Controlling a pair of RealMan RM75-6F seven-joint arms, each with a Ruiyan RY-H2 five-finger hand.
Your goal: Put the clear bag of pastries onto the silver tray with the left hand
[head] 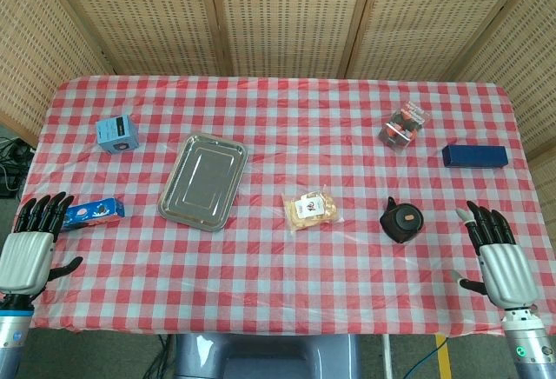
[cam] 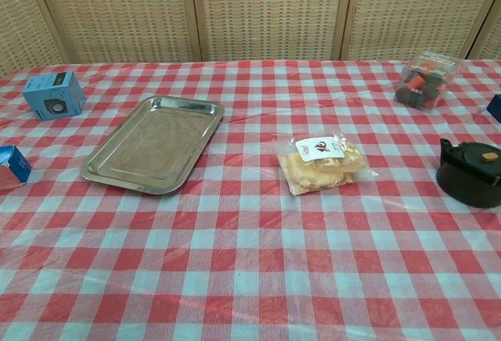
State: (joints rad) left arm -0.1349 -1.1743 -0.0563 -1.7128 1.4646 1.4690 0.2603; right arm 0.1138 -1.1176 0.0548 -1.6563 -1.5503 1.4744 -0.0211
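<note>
Head view – high above the table's near edge, looking steeply down, whole checkered tablecloth [head: 278,136] in frame. Chest view – lower, closer, facing level toward the wicker screen [cam: 266,12]. Shared: silver tray [head: 202,179] [cam: 153,143], pastry bag [head: 313,209] [cam: 322,163], black teapot [head: 401,220] [cam: 470,173].

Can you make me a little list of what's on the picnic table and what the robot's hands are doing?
pastries: clear bag of pastries lying on the checked cloth, right of the tray, not on it
tray: silver tray, nothing in it
left hand: left hand open at the near left edge, holding nothing
right hand: right hand open at the near right edge, holding nothing
other things: black teapot, light blue box, dark blue box
</note>
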